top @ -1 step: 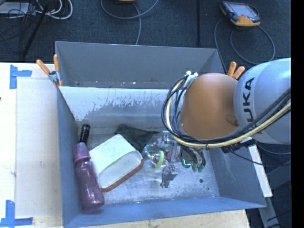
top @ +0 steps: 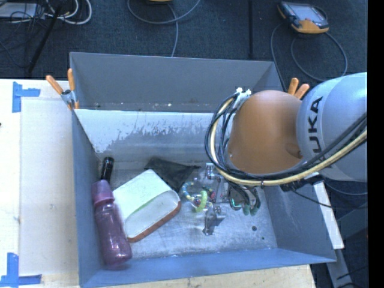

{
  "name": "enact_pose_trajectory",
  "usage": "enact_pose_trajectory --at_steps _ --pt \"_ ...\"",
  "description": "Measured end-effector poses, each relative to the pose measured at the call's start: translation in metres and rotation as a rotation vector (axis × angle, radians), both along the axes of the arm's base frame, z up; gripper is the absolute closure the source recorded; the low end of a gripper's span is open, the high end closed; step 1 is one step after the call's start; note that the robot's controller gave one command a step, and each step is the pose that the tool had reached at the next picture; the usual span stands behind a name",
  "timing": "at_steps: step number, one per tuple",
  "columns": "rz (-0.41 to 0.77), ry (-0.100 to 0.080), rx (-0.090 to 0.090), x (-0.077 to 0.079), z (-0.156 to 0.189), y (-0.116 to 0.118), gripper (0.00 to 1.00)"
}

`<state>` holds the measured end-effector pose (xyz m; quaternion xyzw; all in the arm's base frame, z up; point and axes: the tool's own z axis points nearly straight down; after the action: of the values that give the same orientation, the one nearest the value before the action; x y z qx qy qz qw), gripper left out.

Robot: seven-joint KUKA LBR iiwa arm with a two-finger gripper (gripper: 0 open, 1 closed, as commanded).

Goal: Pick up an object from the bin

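Looking down into the bin [top: 168, 86], we see the gripper [top: 209, 216] down low just right of the white-and-green pad [top: 147, 200], probably lining up on that pad's edge. Open or closed, we can't tell. The purple bottle [top: 109, 227] lies alongside the pad's left, dark cloth [top: 171, 170] just behind it; we reckon the sloped walls funnel stuff there
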<state>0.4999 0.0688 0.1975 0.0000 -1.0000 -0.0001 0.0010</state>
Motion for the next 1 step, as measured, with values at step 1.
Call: enact_pose_trajectory --at_steps 1 --pt "0.730 -0.001 0.002 -0.0136 -0.1270 0.0148 1.00"
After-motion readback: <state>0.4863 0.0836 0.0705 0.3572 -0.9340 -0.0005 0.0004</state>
